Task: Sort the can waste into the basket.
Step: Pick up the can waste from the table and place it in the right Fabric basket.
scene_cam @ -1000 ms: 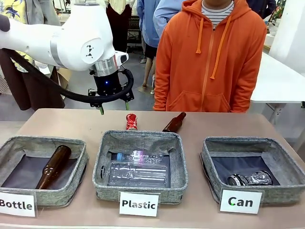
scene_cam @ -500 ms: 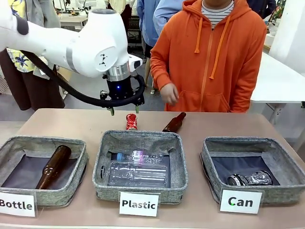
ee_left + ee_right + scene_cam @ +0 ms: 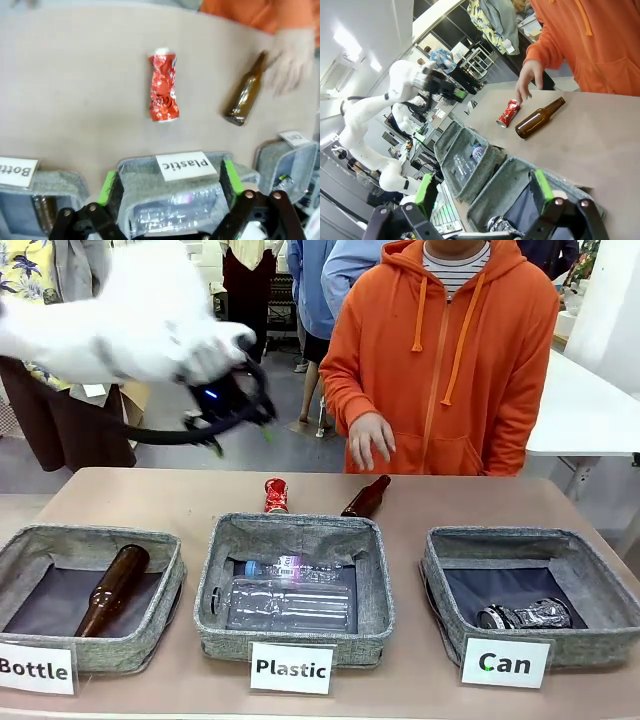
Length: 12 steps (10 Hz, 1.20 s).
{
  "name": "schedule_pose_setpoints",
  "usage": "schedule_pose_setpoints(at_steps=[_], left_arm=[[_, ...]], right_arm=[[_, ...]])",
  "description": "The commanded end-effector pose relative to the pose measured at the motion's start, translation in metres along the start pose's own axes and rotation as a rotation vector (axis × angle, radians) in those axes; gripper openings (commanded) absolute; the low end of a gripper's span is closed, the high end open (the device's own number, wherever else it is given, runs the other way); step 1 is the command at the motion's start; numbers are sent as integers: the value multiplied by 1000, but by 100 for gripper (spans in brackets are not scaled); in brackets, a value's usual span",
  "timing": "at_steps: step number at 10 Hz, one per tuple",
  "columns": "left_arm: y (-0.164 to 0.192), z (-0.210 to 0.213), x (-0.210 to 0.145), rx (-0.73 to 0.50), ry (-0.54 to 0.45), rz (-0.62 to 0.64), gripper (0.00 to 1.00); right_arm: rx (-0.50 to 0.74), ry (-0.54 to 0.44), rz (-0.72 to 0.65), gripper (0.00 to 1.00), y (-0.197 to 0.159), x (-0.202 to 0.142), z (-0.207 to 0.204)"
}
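Looking down the left claw (image 3: 169,182): jaws spread wide, nothing between them, sitting at the bottom of the frame over the basket marked Plastic (image 3: 137,172). Beyond that basket, mid-frame on the bare table (image 3: 75,90), there's the red can (image 3: 162,89), well clear of the claw. It's crushed and flat on its side, long axis running straight up the picture, pale top end toward the upper edge. Right of it a brown bottle (image 3: 245,95) lies tilted, neck toward a person's hand (image 3: 292,60) at upper right. Over to the right claw (image 3: 484,190): wide open too, empty, low in its frame above the Can basket (image 3: 502,185), with the dark can (image 3: 497,222) inside.
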State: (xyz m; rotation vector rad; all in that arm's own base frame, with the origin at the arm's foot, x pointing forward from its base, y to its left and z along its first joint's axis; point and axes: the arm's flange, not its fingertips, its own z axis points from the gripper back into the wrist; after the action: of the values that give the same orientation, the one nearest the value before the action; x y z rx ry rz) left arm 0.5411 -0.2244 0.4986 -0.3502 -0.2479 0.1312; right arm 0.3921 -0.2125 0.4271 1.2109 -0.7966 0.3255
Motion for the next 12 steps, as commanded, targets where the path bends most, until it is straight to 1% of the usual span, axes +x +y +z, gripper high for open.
schedule_pose_setpoints(at_steps=[1,2,3,4,6,7,8,9,10,11,12], left_arm=[[128,112,-68,-264,26,-15,100],[178,141,-88,-323,-4,50,100],[223,158,-101,-394,3,99,100],[257,167,-110,-479,0,118,100],[318,180,-137,-644,-54,149,100],[327,179,-143,-681,-52,184,100],[325,174,-134,-670,-31,206,100],[319,173,-122,-634,-1,216,100],[315,182,-105,-576,23,254,100],[308,189,-87,-576,69,242,100],[283,186,-65,-535,100,224,100]], right_arm=[[7,-16,9,100,3,3,-1],[7,-16,9,100,3,3,-1],[7,-16,9,100,3,3,-1],[7,-16,9,100,3,3,-1],[7,-16,9,100,3,3,-1],[7,-16,9,100,3,3,-1],[7,-16,9,100,3,3,-1],[7,-16,9,100,3,3,-1],[7,-16,9,100,3,3,-1],[7,-16,9,100,3,3,-1],[7,-16,9,100,3,3,-1]])
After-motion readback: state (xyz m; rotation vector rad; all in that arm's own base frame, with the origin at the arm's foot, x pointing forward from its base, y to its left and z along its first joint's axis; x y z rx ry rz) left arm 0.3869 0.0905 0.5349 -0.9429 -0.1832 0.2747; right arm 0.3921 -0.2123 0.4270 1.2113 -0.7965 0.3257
